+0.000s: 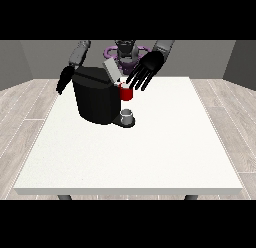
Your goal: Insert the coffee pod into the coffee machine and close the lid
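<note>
One step remains, we judge: lid stands raised, and open fingers hover over the pod holder; pod inside.

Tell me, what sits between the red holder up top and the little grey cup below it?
Nothing: in the front view, the gap between the red holder and the grey cup shows only white table behind it.

Coffee machine blocking table's far-left part
</note>
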Action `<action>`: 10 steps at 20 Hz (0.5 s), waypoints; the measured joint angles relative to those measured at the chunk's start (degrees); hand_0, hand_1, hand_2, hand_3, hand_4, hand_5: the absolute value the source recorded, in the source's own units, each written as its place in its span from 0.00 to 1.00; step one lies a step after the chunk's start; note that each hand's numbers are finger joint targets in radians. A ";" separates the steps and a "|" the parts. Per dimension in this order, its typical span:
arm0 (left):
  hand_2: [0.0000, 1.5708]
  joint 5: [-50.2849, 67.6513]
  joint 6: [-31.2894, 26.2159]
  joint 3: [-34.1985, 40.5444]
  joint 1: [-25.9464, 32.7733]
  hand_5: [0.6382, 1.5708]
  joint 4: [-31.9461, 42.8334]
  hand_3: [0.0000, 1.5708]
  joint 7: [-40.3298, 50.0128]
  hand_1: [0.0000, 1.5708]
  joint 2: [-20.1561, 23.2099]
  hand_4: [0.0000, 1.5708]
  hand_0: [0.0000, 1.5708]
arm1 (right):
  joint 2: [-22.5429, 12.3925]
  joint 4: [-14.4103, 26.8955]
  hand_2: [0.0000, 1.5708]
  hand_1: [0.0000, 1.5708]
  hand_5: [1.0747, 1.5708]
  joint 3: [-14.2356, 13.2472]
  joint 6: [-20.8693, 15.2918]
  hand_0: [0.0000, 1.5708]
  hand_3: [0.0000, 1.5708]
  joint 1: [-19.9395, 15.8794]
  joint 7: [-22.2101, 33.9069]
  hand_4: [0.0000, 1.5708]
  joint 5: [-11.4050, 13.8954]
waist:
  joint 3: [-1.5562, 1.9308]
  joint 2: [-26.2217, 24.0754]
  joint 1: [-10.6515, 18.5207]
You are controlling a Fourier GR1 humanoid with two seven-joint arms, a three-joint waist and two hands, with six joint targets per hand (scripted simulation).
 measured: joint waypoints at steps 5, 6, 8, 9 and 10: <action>0.08 1.67 -0.95 -0.44 5.65 1.00 -1.73 0.00 0.53 0.00 -5.14 0.00 0.00 | -0.32 3.94 0.00 0.00 1.00 -2.14 -0.02 0.00 0.00 3.96 -2.30 0.00 -1.31 | -0.03 -6.06 4.55; 0.10 3.17 -1.03 0.52 6.71 1.00 -2.07 0.00 0.09 0.00 -6.26 0.00 0.00 | -0.42 4.41 0.00 0.00 1.00 -2.43 -0.06 0.00 0.00 4.92 -2.06 0.00 -1.40 | -0.03 -7.70 5.54; 0.00 7.79 -1.15 3.83 9.15 1.00 -2.32 0.00 -0.98 0.00 -9.41 0.24 0.00 | -0.40 5.00 0.00 0.00 1.00 -2.85 0.04 0.00 0.00 6.93 -2.47 0.00 -1.74 | -0.08 -10.36 7.26; 0.00 9.94 -1.22 5.27 10.60 1.00 -2.46 0.00 -1.51 0.00 -11.07 0.27 0.00 | -0.39 5.37 0.00 0.00 1.00 -3.10 -0.07 0.00 0.00 7.98 -2.59 0.00 -1.82 | -0.10 -11.80 8.28; 0.00 12.16 -1.40 6.70 12.23 1.00 -2.53 0.00 -1.93 0.00 -12.98 0.30 0.00 | -0.56 5.96 0.00 0.00 1.00 -3.53 -0.25 0.00 0.00 8.96 -2.64 0.00 -1.90 | -0.11 -13.23 9.71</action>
